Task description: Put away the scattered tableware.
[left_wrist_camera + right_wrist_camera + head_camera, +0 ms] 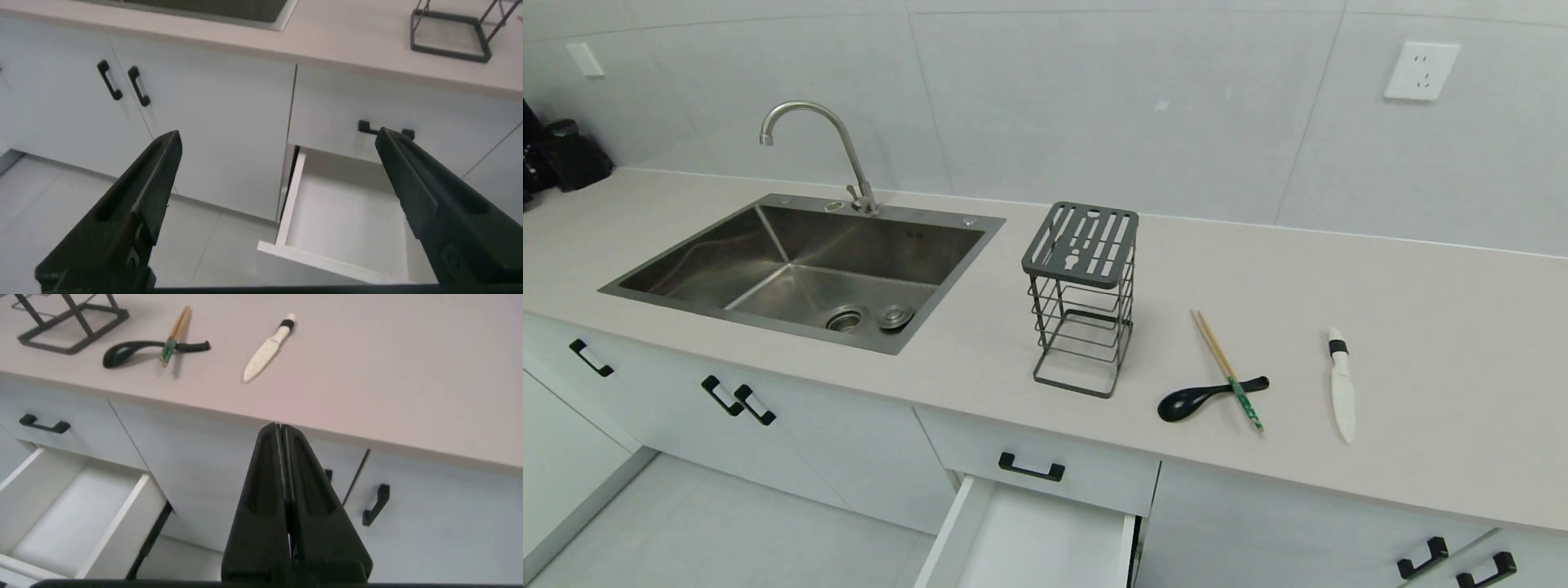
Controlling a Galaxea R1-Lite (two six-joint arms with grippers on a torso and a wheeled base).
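The left gripper (278,216) is spread wide, its two dark fingers (131,212) framing the open drawer (347,212) that juts out below the surface edge. The right gripper (280,434) is pressed together with nothing between its fingers. It hangs in front of the cabinet doors, higher than the surface (1421,327).

The scattered tableware lies on the surface ahead of it and lower. A pair of chopsticks (1227,369) lies across the handle of a black spoon (1205,400), touching it, and a white knife (1341,384) with a dark band on its handle lies apart from them, farther to the robot's right. Just beside the spoon, on the robot's left, stands an upright grey wire rack (1082,298) with a slotted top. Beyond it to the left the sink (866,245) is set into the surface, with a curved faucet (825,139) behind it.
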